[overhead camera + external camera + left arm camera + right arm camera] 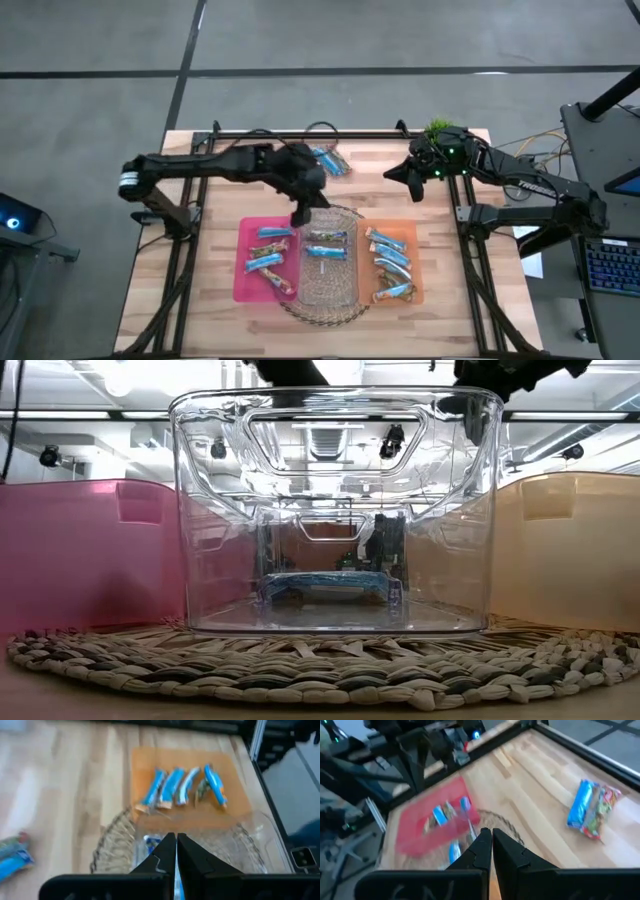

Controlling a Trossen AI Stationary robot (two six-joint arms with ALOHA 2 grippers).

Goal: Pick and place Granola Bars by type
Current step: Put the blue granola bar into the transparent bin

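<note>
Granola bars lie in three bins. The pink bin and the orange bin each hold several bars; the clear bin between them holds about two, one blue. Two more bars, one blue and one brown-red, lie on the table near its far edge, also seen as a pair. My left gripper hangs shut over the clear bin's far left corner, fingers together. My right gripper is shut and hovers over the table's far right part.
The clear bin stands on a round woven mat between the two coloured bins. A small green plant sits at the far right corner behind my right arm. Bare wood lies between the loose bars and the bins.
</note>
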